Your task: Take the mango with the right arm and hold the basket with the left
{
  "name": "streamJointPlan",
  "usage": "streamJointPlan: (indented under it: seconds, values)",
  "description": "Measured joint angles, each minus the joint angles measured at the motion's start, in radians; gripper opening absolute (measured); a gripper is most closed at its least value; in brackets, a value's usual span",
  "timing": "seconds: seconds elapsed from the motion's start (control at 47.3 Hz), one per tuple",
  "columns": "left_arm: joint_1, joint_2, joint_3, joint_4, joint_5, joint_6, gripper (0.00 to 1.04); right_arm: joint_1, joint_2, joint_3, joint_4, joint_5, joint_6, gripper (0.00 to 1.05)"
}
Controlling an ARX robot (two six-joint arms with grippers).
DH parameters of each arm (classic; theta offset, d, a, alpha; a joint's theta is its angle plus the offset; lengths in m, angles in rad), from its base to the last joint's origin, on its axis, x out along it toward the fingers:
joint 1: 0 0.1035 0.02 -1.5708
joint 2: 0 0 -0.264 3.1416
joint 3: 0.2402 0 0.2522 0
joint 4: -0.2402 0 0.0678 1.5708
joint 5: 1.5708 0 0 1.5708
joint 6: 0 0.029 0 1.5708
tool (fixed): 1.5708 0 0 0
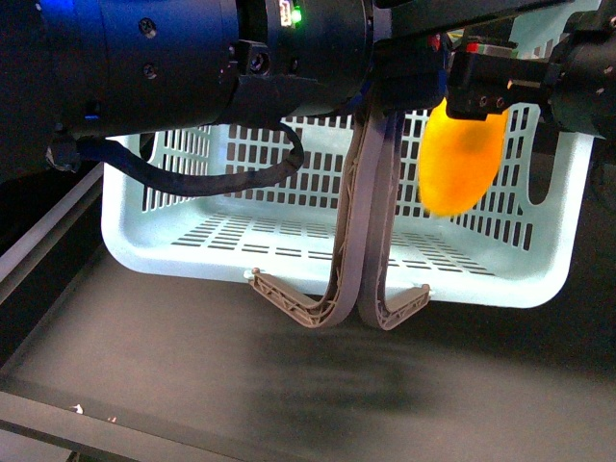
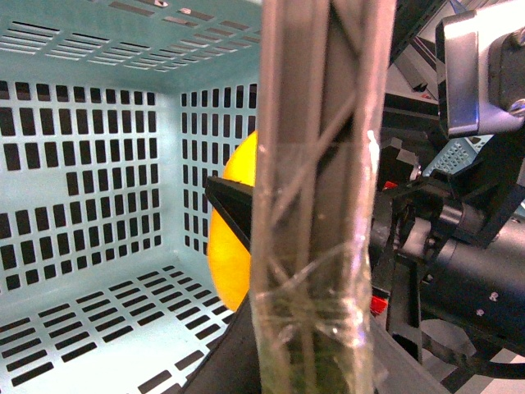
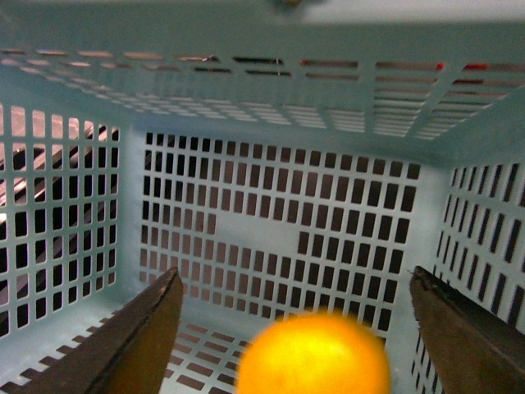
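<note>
Yellow-orange mango (image 1: 462, 159), pale-blue slotted basket (image 1: 553, 221)

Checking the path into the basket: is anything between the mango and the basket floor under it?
Nothing visible. The mango is inside the basket, between the open fingers of the right gripper, with only bare slotted floor below. The raised handles stand beside it, not under it.

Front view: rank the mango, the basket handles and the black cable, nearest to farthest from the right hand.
1. Mango, just below the right hand.
2. Basket handles, to its left.
3. Black cable, farthest left, under the left arm.
</note>
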Motion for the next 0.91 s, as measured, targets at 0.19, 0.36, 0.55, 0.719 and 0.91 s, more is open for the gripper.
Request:
streamJointPlan:
  seconds: [0.19, 0.36, 0.55, 0.719, 0.91]
  values:
    - [0.0, 0.0, -0.004, -0.002, -0.005, 0.003, 0.1, -0.014, -0.05, -0.047, 0.054, 0.011, 0.025, 0.97]
    - [0.0, 0.001, -0.008, -0.003, -0.005, 0.002, 0.1, -0.062, -0.2, -0.163, 0.065, 0.025, 0.042, 0.97]
    - [0.0, 0.001, -0.008, -0.003, -0.005, 0.003, 0.1, -0.153, -0.448, -0.338, 0.0, 0.073, 0.066, 0.97]
    - [0.0, 0.001, -0.008, -0.003, -0.003, 0.003, 0.1, -0.202, -0.717, -0.495, -0.136, 0.103, 0.092, 0.97]
    - [0.0, 0.001, -0.008, -0.003, 0.0, 0.003, 0.1, -0.187, -1.134, -0.625, -0.439, 0.254, 0.094, 0.97]
